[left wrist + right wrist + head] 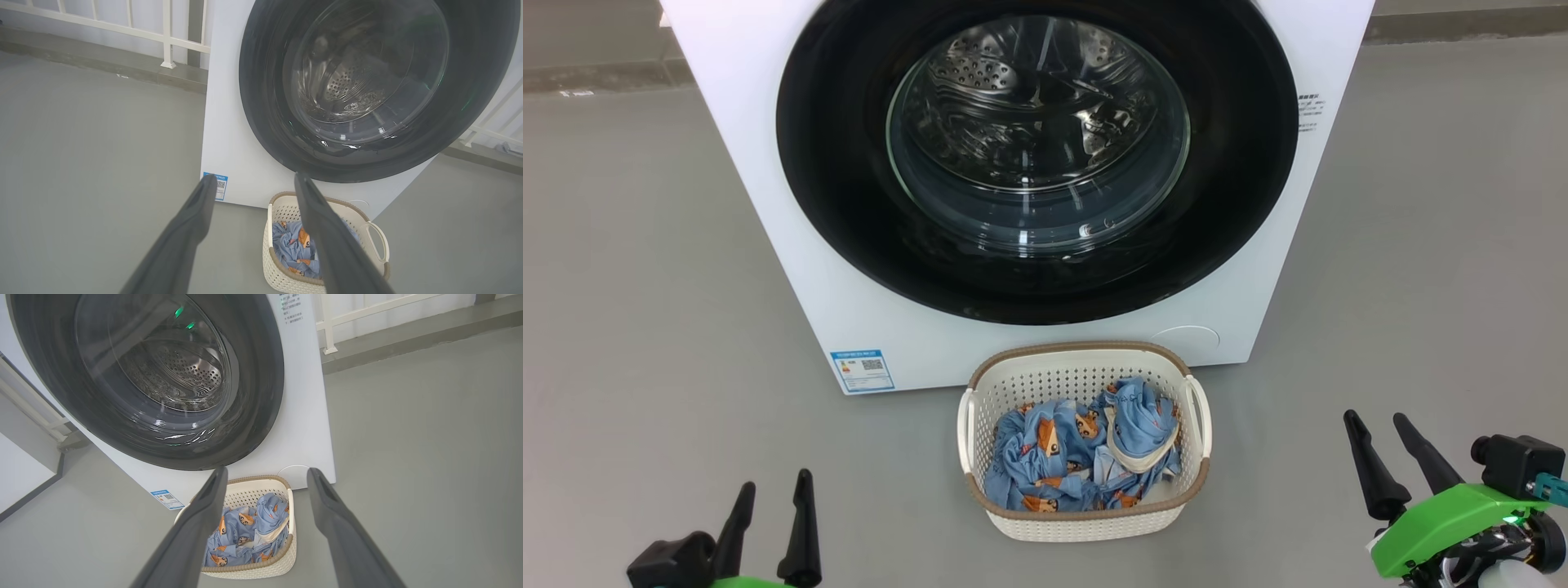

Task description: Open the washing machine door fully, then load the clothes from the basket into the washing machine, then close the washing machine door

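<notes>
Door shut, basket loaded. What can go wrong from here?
1. The large round glossy black door shows no visible handle; jaws may slip.
2. The small cream perforated plastic basket sits close below it; a reach could knock it.
3. The light blue printed clothes lie tangled; one pull may drag several out.

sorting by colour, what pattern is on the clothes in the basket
Clothes: light blue, small orange-brown cartoon figures, cream trim; best in head view.

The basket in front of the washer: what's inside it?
The basket holds crumpled light blue clothes printed with small orange-brown figures, some with cream trim. They cover its bottom, so anything lying beneath them cannot be seen.
</notes>
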